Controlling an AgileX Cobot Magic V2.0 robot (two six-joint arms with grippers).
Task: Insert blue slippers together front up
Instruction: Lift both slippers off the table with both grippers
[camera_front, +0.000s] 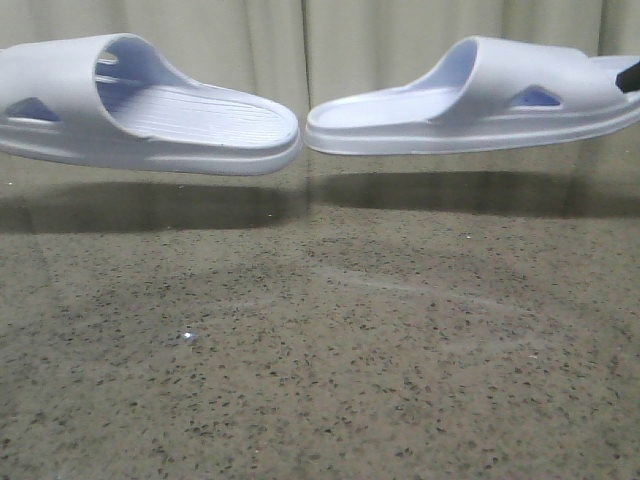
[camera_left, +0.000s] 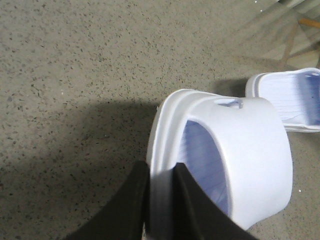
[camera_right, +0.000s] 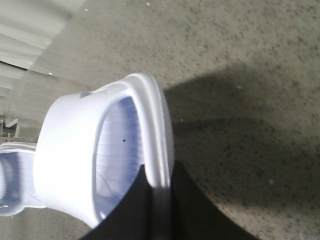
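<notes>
Two very pale blue, almost white foam slide slippers with wide straps, triangular side cutouts and ribbed footbeds hang in the air above the speckled grey-brown stone table (camera_front: 330, 380), each casting a dark shadow on the surface below. In the front view the left slipper (camera_front: 150, 105) fills the upper left, sole down and tilted slightly, its heel end pointing toward the middle; the right slipper (camera_front: 470, 100) fills the upper right, also sole down, its heel end facing the other one. Their heel ends are just beside each other near the centre, with a narrow gap between them. In the left wrist view the left end effector (camera_left: 160, 210) is clamped on the toe-end rim of the left slipper's sole, one black finger (camera_left: 122, 210) outside the rim and the other inside by the footbed, with the right slipper's heel visible farther off. In the right wrist view the right end effector (camera_right: 160, 215) pinches the right slipper's rim the same way, its dark fingers (camera_right: 195, 210) on either side. Pale curtains (camera_front: 350, 50) hang behind the table.
</notes>
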